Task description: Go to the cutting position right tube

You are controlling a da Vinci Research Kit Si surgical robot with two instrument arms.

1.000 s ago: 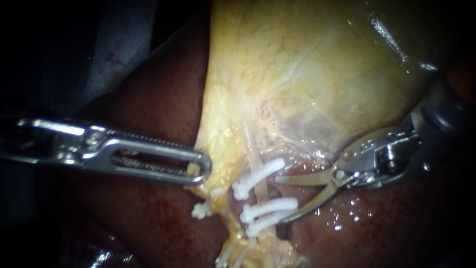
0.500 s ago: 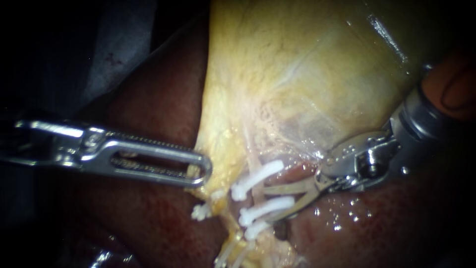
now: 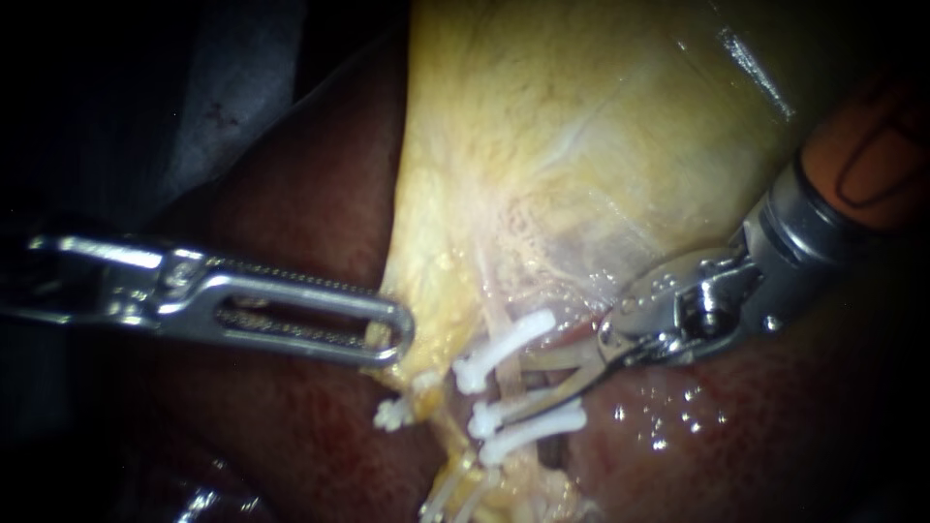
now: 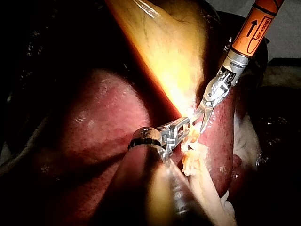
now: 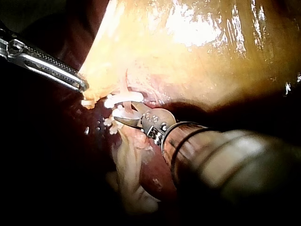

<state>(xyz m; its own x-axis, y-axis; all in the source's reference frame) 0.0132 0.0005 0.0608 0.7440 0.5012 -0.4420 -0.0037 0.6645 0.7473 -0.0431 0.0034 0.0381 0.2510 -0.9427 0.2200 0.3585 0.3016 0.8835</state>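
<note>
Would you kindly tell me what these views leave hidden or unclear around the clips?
Endoscope view: the right instrument's blade tips run in among the clips, so what lies between its open jaws is hidden.
Endoscope view: clips and fatty tissue cover most of the tube.
Left wrist view: glare washes out the clips.
Endoscope view: darkness swallows the left instrument's shaft.

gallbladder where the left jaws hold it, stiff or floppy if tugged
Probably floppy: the gallbladder drapes in a thin sheet and tents toward the left instrument. Likely slippery, since its wet surface glistens. Its thin edge may tear.
</note>
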